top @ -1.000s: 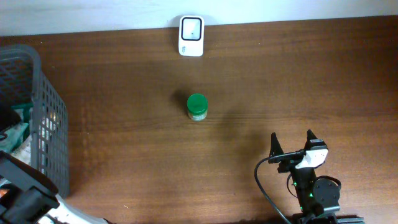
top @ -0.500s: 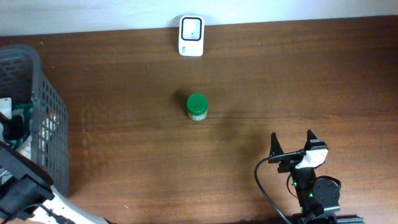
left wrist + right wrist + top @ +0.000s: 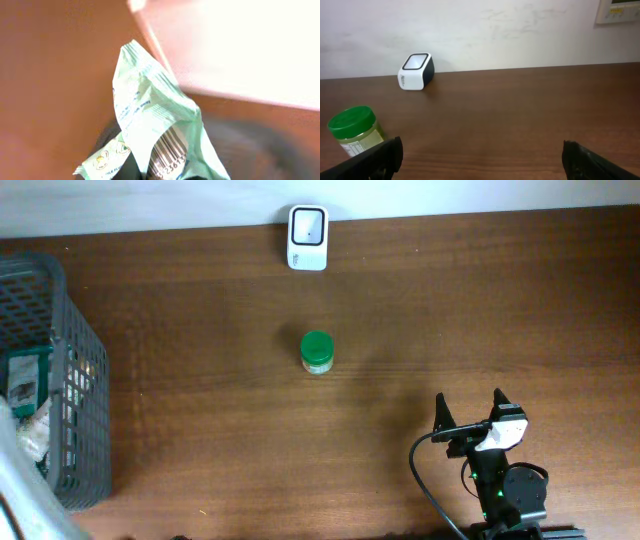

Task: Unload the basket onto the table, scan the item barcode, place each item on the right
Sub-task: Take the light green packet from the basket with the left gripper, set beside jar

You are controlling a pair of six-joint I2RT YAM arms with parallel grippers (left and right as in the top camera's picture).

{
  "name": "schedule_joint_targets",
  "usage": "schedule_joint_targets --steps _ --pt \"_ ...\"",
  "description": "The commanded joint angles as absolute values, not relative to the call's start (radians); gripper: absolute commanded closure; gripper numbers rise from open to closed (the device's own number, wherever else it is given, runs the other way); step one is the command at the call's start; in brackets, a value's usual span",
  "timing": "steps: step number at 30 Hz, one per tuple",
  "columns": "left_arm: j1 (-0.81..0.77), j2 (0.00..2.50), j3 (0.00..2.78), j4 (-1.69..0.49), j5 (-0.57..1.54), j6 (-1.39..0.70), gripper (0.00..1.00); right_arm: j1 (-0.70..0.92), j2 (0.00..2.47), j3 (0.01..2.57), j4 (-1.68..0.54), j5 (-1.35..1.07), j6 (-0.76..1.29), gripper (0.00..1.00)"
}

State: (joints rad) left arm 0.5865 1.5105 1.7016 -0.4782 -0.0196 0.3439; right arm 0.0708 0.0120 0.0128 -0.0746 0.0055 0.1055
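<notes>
A dark brown table (image 3: pixel 200 430) with fine lengthwise wood grain runs back to a plain white wall (image 3: pixel 520 30). At the near edge on the right, the right end effector (image 3: pixel 469 406) hangs low over the wood, its two black pointed fingers (image 3: pixel 380 159) standing wide apart with nothing between them.

The left end effector (image 3: pixel 150 175) is clamped on a packet (image 3: pixel 150 125). This is a thin, crinkled, pale green film pouch with small print and a black barcode on a white patch near the grip. The packet stands up in the air in front of the left wrist camera, over a blurred background. The fingers show only as dark shapes at the packet's lower end.

At the table's left end stands a grey plastic mesh basket (image 3: pixel 85 370) with more pouches inside. Mid-table stands a small round jar (image 3: pixel 317 351) with a green screw lid and a printed label. At the far edge, against the wall, sits the scanner (image 3: pixel 307 238), a white rounded block with a dark square window.
</notes>
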Motion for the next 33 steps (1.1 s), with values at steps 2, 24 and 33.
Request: schedule_joint_targets --steps 2,24,33 --pt "0.295 1.33 1.719 -0.525 0.117 0.326 0.89 0.065 0.006 0.006 -0.078 0.004 0.109 0.02" --pt "-0.288 2.085 1.973 -1.142 0.012 0.194 0.54 0.065 0.006 0.006 -0.078 0.004 0.109 0.02" --pt "0.107 1.789 2.46 -1.41 0.012 0.101 0.01 0.065 0.006 0.006 -0.078 0.004 0.109 0.02"
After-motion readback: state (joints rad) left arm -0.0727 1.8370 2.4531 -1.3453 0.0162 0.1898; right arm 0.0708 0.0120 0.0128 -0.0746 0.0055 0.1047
